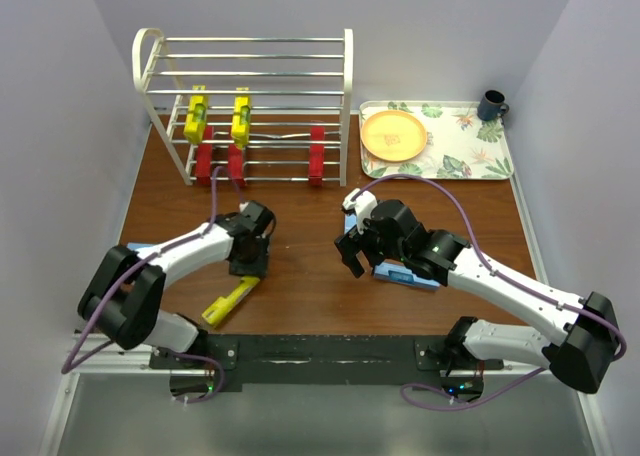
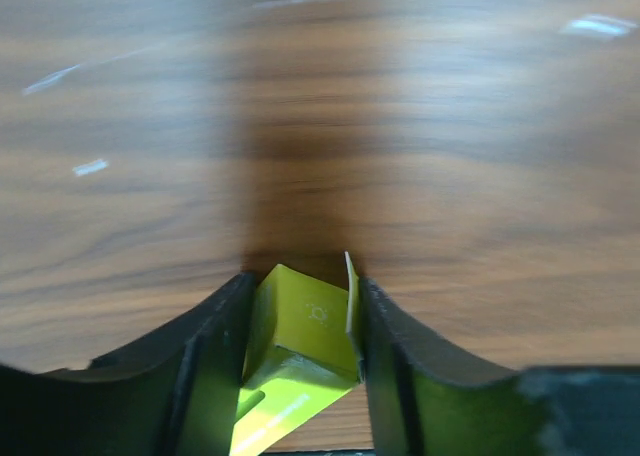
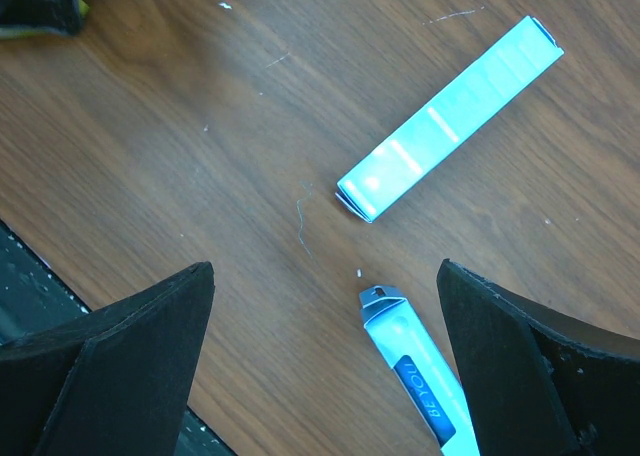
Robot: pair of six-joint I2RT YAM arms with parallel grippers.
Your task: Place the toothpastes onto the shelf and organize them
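Starting on the left, the main risk I judged was that your left fingers (image 2: 210, 366) had taken the yellow carton (image 2: 300, 331) right at its end. Held by the tip, so long a box could swing or slip on the lift. The flap standing proud at that end could also catch on a bar of the shelf (image 1: 250, 74). On the right, your right fingers (image 3: 130, 366) hung over two light blue cartons lying at different angles. A descent not squared to one of them could nudge it aside or trap a corner of the other. With both arms close at mid-surface, a shared move toward the shelf could also bring them together.

The yellow carton lay flat on the surface (image 1: 300, 191), near the front and left of centre. Its end sat between the left fingers, which were clamped on its two long sides. The right fingers stood wide apart with nothing between them. The nearer blue carton (image 3: 415, 366) lay just below the gap, closer to one finger, and the farther blue carton (image 3: 450, 116) lay well beyond it. The shelf at the back left held two yellow cartons above three red ones.
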